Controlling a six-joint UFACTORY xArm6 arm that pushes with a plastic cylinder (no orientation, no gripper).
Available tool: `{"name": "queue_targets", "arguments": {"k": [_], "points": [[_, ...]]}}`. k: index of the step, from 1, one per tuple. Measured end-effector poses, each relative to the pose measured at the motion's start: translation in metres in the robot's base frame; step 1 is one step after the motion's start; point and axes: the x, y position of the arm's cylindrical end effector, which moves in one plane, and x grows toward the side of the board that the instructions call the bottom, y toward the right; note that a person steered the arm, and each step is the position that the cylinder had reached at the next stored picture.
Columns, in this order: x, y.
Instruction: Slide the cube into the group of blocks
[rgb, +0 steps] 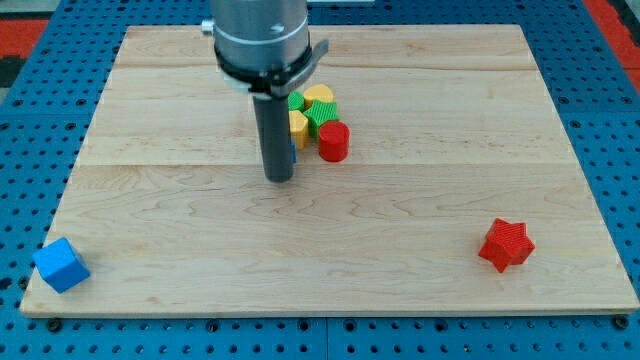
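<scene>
— Blue cube (61, 265) is noted at the near-left corner of the wooden surface (180, 250), untouched. A red star (506, 244) is recorded near-right.

— And farther back?

— My tip (279, 177) is found mid-surface, touching or just beside the cluster: yellow block (297, 126), green block (323, 116), red cylinder (333, 141). No pincer is fitted; nothing is held.

— Step judged?

— Approach not begun. The tip must be brought behind the cube, then pushed toward the group.

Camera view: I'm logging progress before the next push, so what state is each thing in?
Blue cube: alone at the board's bottom-left corner.
Red star: alone, bottom right.
Red cylinder: in the group.
Yellow block: in the group.
Green block: in the group.
My tip: beside the group, far from the cube.
</scene>
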Motion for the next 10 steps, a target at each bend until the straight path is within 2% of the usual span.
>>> {"name": "queue_targets", "arguments": {"k": [1, 2, 3, 4, 6, 7, 9, 10], "points": [[0.082, -0.059], [0.13, -0.156], [0.142, -0.186], [0.12, -0.223], [0.061, -0.223], [0.028, -0.215], [-0.02, -0.138], [-0.04, -0.178]]}}
